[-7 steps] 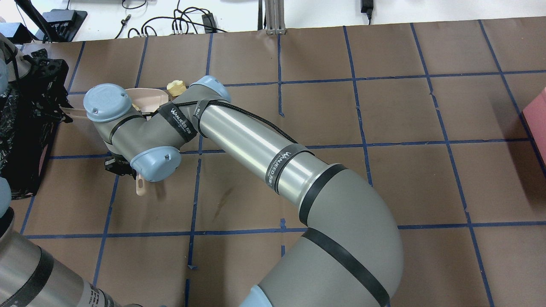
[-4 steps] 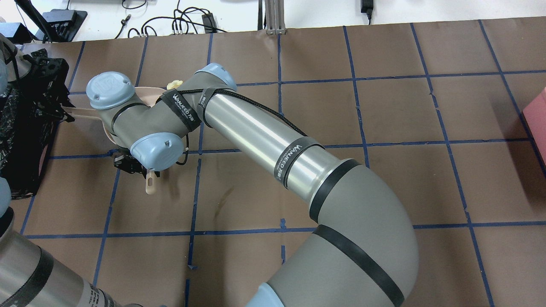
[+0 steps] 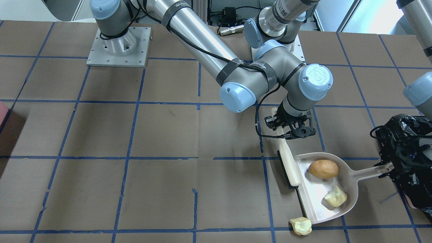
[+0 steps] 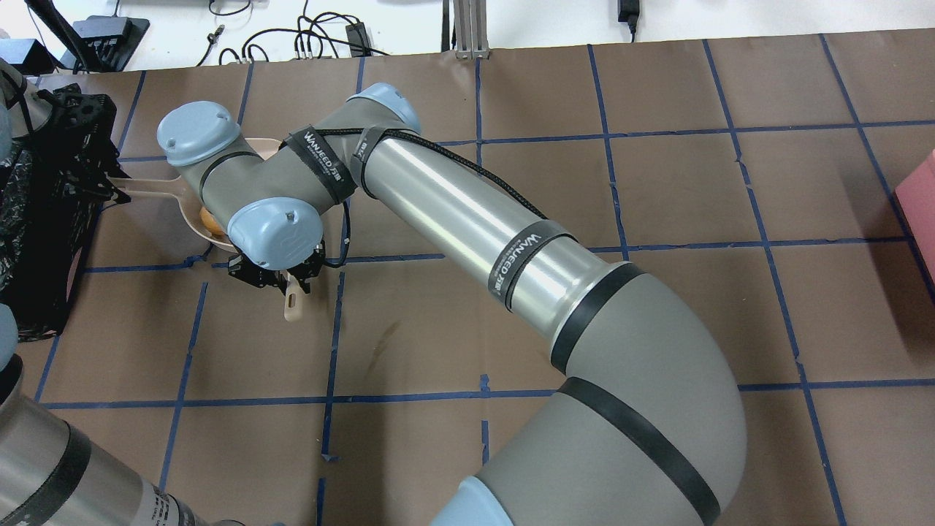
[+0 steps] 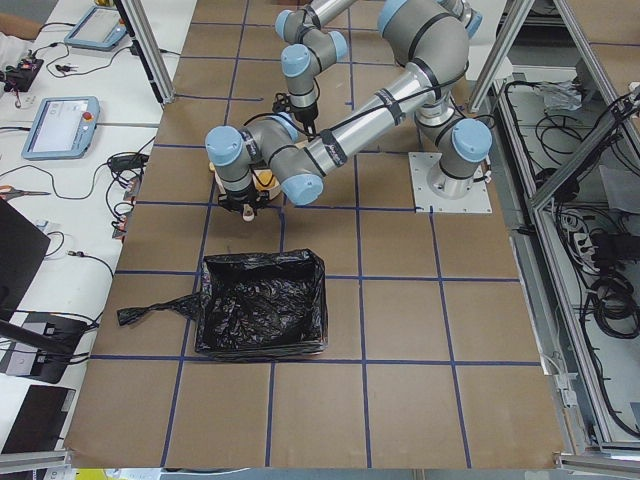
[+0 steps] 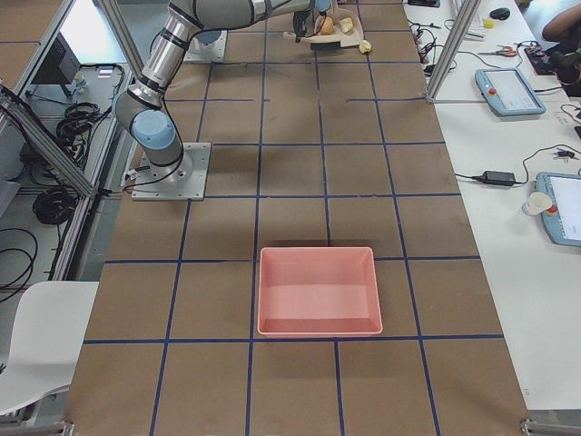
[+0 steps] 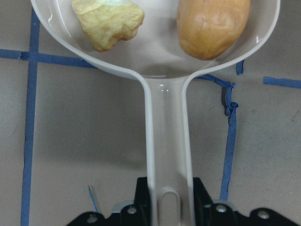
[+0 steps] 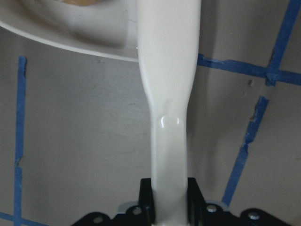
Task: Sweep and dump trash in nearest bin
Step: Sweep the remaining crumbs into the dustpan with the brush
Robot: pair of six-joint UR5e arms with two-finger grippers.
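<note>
A pale dustpan (image 3: 349,182) lies on the table. It holds the brown-orange potato lump (image 3: 323,168) and one yellow-green chunk (image 3: 335,196); both also show in the left wrist view (image 7: 211,26) (image 7: 108,21). A second chunk (image 3: 301,225) lies on the table just outside the pan's open edge. My left gripper (image 7: 167,212) is shut on the dustpan handle (image 7: 167,155). My right gripper (image 3: 290,126) is shut on the handle of a pale brush (image 8: 167,117), whose bristle head (image 3: 286,168) rests at the pan's mouth. The black-bagged bin (image 5: 262,315) stands beside my left gripper.
My right arm (image 4: 467,197) reaches across into the left half and hides most of the pan from overhead. A pink tray without a bag (image 6: 318,289) stands far off on my right. Blue tape lines grid the brown table.
My right wrist and the brush have shifted rightward and farther from the robot in the overhead view. The arm now covers the yellow chunk that showed beyond the pan before. The dustpan has stayed put.
</note>
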